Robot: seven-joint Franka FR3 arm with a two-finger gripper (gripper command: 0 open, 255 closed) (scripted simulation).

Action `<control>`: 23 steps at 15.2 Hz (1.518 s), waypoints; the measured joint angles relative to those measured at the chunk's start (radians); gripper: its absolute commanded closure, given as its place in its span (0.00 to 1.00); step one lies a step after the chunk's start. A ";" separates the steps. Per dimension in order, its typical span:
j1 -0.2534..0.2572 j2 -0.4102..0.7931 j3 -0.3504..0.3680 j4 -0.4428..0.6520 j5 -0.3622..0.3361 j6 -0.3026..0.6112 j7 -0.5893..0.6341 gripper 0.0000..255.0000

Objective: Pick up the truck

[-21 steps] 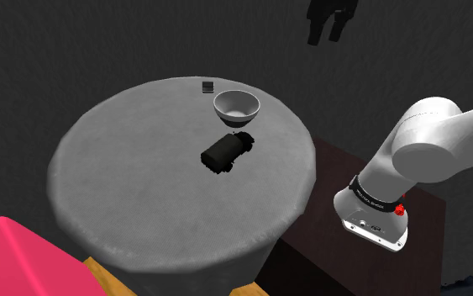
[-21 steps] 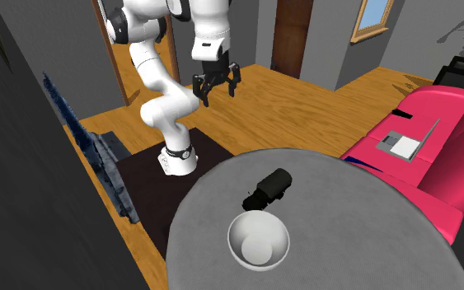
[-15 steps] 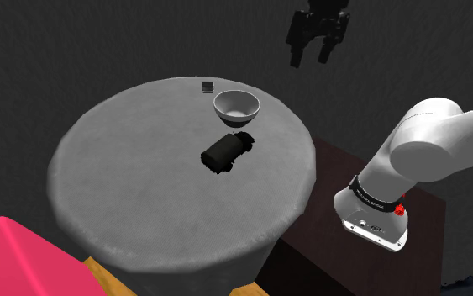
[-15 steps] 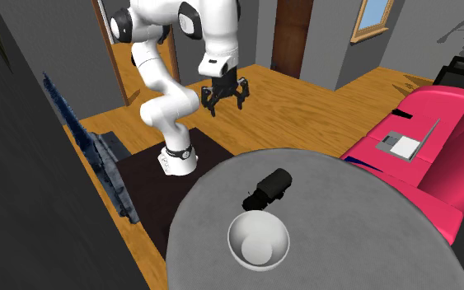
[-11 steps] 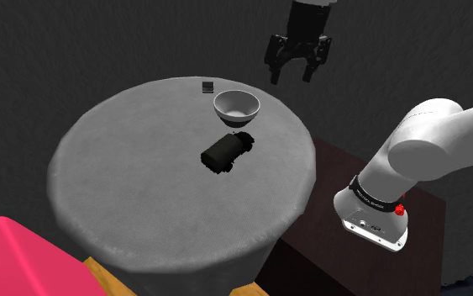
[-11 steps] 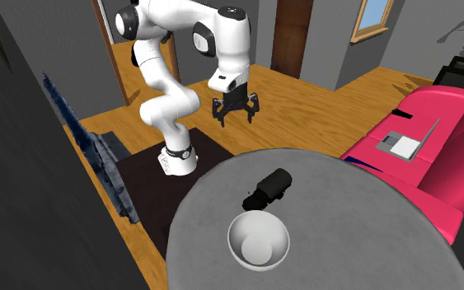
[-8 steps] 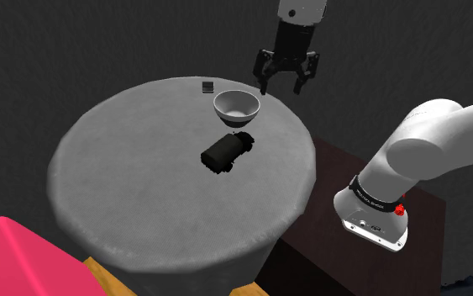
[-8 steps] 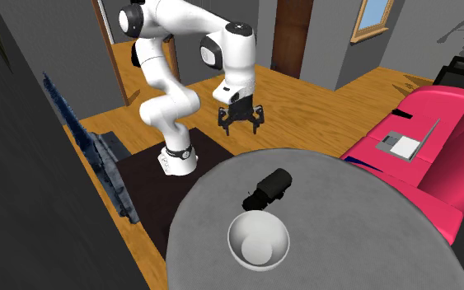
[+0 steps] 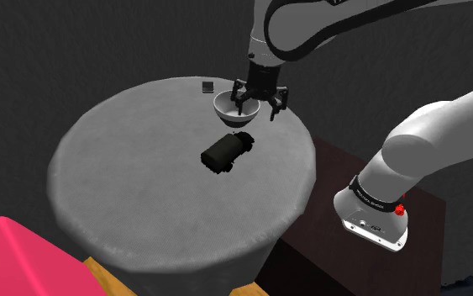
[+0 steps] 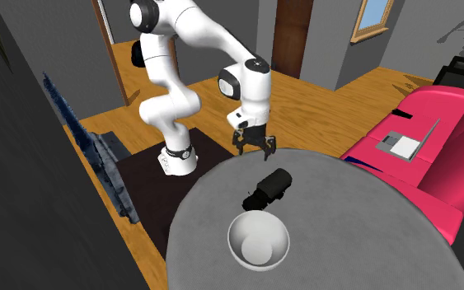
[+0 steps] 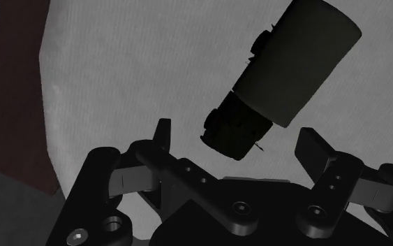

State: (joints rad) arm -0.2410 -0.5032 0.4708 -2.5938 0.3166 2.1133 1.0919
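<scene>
While I watch the shoulder view, the gripper (image 9: 257, 109) hangs released, fingers spread, holding nothing. It sits above the round grey table (image 9: 134, 181) and overlaps the white bowl (image 9: 228, 109) in the picture. The dark truck (image 9: 224, 152) lies on the table near its middle, just beside the bowl. A small dark block (image 9: 207, 86) sits near the far rim. Dark walls stand behind, and something pink (image 9: 12, 256) fills the lower left corner.

From the second exterior view, I see the gripper (image 10: 255, 147) over the table (image 10: 370, 239) edge nearest the dark stand (image 10: 143, 169). The truck (image 10: 269, 188) lies between the gripper and the bowl (image 10: 258, 239). A wood floor (image 10: 312, 99), a brown door (image 10: 292, 37), grey walls and a pink sofa (image 10: 440, 165) surround it.

Through the wrist view, the gripper (image 11: 238, 137) stands wide apart. The truck (image 11: 292, 63) lies beyond it, untouched, on the grey table (image 11: 132, 70), with the dark reddish stand (image 11: 13, 105) past the rim.
</scene>
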 measured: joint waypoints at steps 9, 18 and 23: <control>-0.203 0.392 0.196 0.045 -0.191 0.338 0.550 0.00; -0.226 0.557 0.203 0.036 -0.368 0.481 0.733 0.00; -0.226 0.562 0.201 0.035 -0.375 0.486 0.737 1.00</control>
State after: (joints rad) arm -0.4671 0.0586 0.6722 -2.5591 -0.0582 2.5998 1.8291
